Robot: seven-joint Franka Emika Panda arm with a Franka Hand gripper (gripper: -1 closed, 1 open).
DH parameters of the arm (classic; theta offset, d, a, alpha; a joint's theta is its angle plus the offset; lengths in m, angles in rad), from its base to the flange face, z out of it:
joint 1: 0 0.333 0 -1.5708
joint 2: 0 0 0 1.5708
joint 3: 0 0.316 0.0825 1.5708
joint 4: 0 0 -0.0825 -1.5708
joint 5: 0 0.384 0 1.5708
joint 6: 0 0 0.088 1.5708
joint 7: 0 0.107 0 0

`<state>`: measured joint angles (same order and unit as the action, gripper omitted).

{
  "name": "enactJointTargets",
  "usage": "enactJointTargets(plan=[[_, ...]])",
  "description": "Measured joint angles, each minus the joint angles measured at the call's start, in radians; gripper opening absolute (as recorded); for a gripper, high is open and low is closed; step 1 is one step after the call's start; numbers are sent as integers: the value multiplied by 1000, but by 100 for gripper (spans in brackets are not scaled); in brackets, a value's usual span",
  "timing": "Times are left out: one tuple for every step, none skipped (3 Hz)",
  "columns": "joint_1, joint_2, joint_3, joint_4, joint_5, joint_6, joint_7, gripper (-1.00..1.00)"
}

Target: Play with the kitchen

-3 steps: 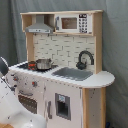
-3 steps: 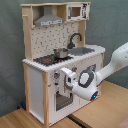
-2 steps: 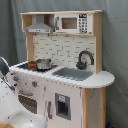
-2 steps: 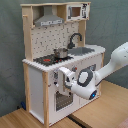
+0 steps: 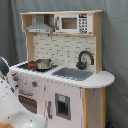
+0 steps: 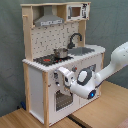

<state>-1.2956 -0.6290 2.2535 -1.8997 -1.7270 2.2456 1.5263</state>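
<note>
Kitchen (image 6: pixel 50 80) stands on a wooden desk (image 6: pixel 100 112) against a grey curtain (image 5: pixel 116 55). Arm (image 6: pixel 112 65) reaches to the kitchen's front panel; gripper (image 6: pixel 64 75) sits at the knobs above the oven door (image 6: pixel 61 100), finger spread cannot be told. Pot (image 5: pixel 43 63) on stovetop, black faucet (image 5: pixel 84 57) beside sink.

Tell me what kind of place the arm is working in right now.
Probably a lab or test room, not a real kitchen. The kitchen is a toy set standing on wooden tabletops, a plain grey curtain hangs behind it, and the robot arm reaches toward its front panel.
</note>
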Motion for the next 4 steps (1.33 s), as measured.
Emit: enactJointTargets(plan=[[0,2,-2,11,20,0,-11,100],[0,2,-2,12,20,0,-11,-100],[-1,3,-2,26,32,1,-101,-100],[-1,1,-2,25,34,2,-209,-100]])
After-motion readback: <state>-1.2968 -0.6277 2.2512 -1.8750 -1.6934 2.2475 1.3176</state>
